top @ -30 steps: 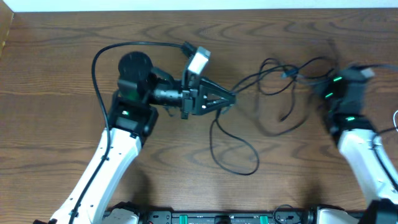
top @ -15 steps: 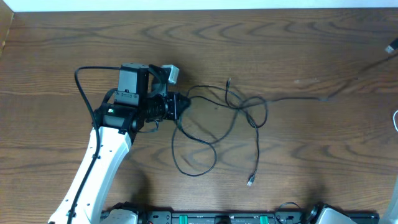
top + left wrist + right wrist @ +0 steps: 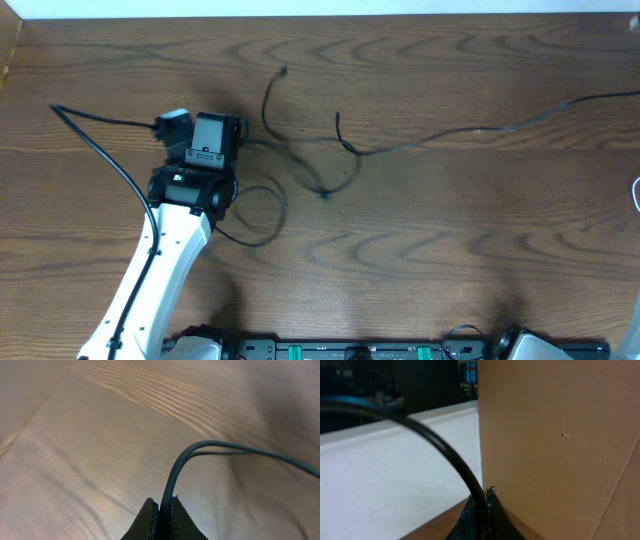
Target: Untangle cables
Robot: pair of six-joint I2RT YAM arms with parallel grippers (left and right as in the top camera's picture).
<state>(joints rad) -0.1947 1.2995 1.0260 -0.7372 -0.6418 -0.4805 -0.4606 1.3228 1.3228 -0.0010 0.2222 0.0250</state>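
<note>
My left gripper (image 3: 164, 506) is pinched tight on a dark strand of the cables (image 3: 325, 185). They loop just right of that gripper and cross in a small knot beyond it, and one strand runs far right off the table (image 3: 450, 270). My worry is that pulling harder may cinch the knot or tear a strand from the jaws. The right gripper (image 3: 483, 501), clamped on a black strand, is outside the overhead view, so I cannot judge the tension. The plug ends are too small to make out.

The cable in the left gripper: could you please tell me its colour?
The cable is near black, tinged teal; clearest in left wrist view.
</note>
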